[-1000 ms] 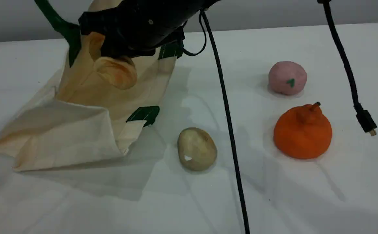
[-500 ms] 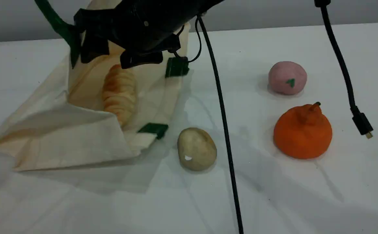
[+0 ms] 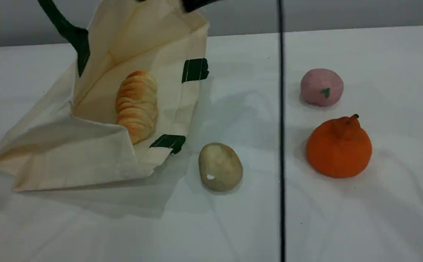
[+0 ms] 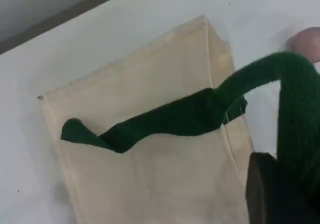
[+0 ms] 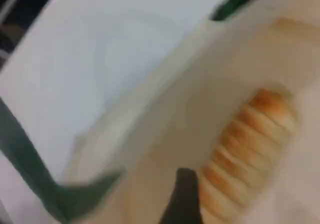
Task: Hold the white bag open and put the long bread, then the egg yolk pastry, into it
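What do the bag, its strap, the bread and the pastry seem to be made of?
Bag: matte cream woven cloth, likely cotton; it folds and creases softly.
Strap: dark green fabric webbing, it seems; it bends freely.
Bread: matte golden ridged crust; real or a foam model, I cannot tell.
Pastry: dull beige, slightly mottled, with a white chip; perhaps foam or clay.

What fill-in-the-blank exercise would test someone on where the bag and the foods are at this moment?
1. The long bread lies ___ the white bag.
2. Of the three foods outside the bag, the one nearest to it is the ___.
3. The bag's strap handle is dark ___.
4. The pink ball sits farther from the camera than the ___ tangerine-shaped item.

Missing words: inside; egg yolk pastry; green; orange.
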